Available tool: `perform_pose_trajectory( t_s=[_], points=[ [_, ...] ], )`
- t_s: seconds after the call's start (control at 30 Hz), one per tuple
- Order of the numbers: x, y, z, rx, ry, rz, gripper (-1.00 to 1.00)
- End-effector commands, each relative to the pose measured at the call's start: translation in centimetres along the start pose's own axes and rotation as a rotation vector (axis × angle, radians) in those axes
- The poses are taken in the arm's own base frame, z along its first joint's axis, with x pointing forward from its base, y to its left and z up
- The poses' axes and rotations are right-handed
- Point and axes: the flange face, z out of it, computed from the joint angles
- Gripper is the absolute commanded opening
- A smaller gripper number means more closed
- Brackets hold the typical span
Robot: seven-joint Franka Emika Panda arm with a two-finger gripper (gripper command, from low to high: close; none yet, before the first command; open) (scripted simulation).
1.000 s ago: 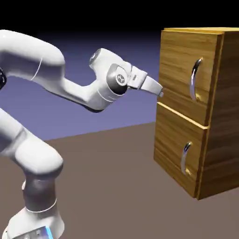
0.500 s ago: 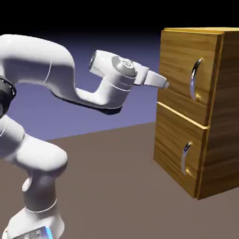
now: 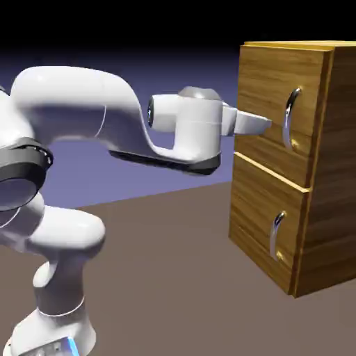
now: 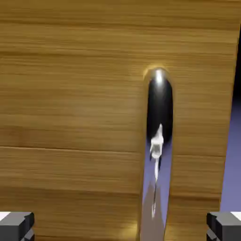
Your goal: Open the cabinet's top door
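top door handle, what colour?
Shiny silver, mirror-like with dark reflections. The handle shows best in the hand view, against the golden-brown wood-grain top door.

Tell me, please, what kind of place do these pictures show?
Most likely a rendered simulation test scene, not a real room. A white robot arm stands on a bare brown table facing a wood-grain cabinet, and behind them is only a plain blue-violet backdrop with no walls or furniture.

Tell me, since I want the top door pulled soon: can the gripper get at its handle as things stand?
Probably yes. The gripper is open, level with the top door's handle, and nothing stands between them. In the hand view the handle lies between the fingertips, right of middle.
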Motion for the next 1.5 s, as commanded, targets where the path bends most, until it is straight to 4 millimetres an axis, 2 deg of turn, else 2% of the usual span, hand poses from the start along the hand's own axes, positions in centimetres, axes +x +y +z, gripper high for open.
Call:
perform_pose_trajectory(
  t_s=[0.0, 0.23, 0.4, 0.43, 0.47, 0.5, 0.83, 1.47],
  points=[
    [0.1, 0.3, 0.3, 0.012, 0.009, 0.004, 0.00],
    [0.7, 2.6, 2.9, 0.095, 0.061, 0.029, 0.00],
    [1.0, 2.1, 7.4, 0.095, 0.060, 0.028, 0.00],
    [1.0, 2.1, 7.6, 0.095, 0.060, 0.028, 0.00],
    [1.0, 2.1, 7.6, 0.095, 0.060, 0.028, -1.00],
    [1.0, 2.1, 7.6, 0.095, 0.060, 0.028, -1.00],
    [-1.6, 0.2, 2.3, -0.041, 0.192, 0.038, -1.00],
    [-6.5, -3.9, -4.4, -0.245, 0.388, 0.052, -1.00]
  ],
)
